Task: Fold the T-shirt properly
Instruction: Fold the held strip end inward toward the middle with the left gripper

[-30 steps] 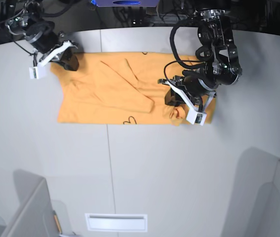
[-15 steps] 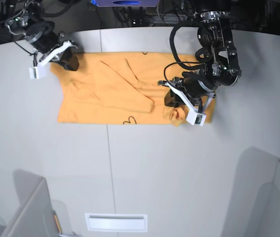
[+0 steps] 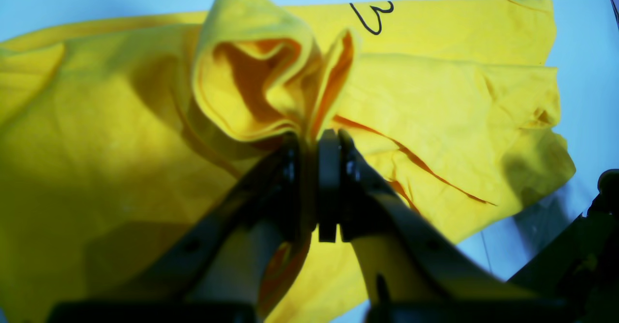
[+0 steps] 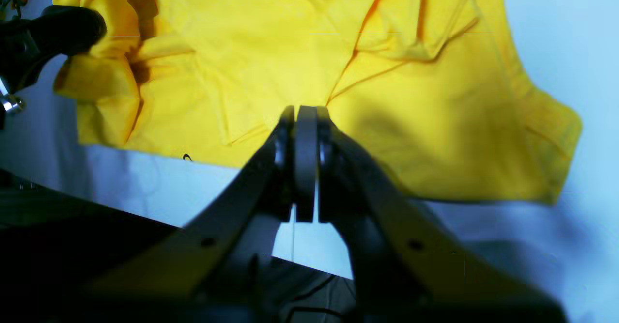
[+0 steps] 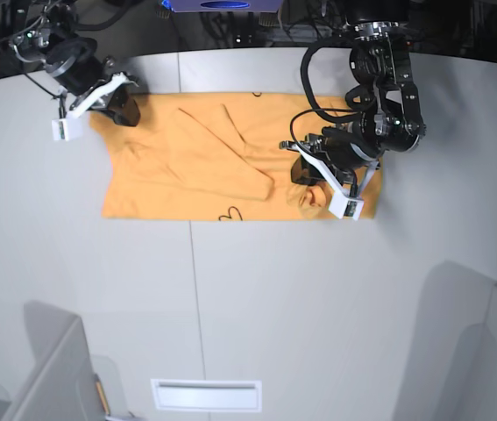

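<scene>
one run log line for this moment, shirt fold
phase: mid-fold | left gripper: shut on T-shirt, bunched fold pinched | right gripper: shut at shirt's edge, hold unclear | shirt: spread on table

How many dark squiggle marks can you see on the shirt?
2 on the light orange-yellow cotton T-shirt: one squiggle at the near edge, one squiggle at the far edge. More may be hidden under folds.

Two black arms [image 5: 379,79] with looping black cables, white-tipped fingers [image 5: 351,207], small screw holes.
</scene>
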`<move>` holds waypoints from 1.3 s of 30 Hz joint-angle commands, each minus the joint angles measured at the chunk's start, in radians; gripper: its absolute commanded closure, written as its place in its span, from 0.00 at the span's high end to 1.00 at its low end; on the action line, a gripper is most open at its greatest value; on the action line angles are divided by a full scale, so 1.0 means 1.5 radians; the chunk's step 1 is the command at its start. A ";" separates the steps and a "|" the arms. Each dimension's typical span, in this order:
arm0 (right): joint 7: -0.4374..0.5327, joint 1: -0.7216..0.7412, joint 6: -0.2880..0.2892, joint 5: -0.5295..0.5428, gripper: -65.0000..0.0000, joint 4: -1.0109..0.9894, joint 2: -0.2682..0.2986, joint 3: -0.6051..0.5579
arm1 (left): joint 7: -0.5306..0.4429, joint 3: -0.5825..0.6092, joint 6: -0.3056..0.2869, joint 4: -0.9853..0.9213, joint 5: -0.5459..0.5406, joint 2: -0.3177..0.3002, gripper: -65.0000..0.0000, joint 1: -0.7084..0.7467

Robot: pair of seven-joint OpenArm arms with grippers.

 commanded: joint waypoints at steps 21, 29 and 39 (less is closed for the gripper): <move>0.014 -0.002 0.009 0.013 0.00 0.008 0.005 0.002 | -0.014 0.158 -0.002 -0.046 -0.011 0.035 0.70 -0.027; 0.014 0.000 0.009 0.013 0.00 0.008 0.005 0.002 | -0.015 0.224 -0.004 -0.045 -0.010 0.053 0.70 -0.046; 0.014 0.029 0.007 0.013 0.00 -0.002 0.005 0.002 | -0.011 0.029 -0.004 0.063 -0.011 -0.035 0.40 -0.035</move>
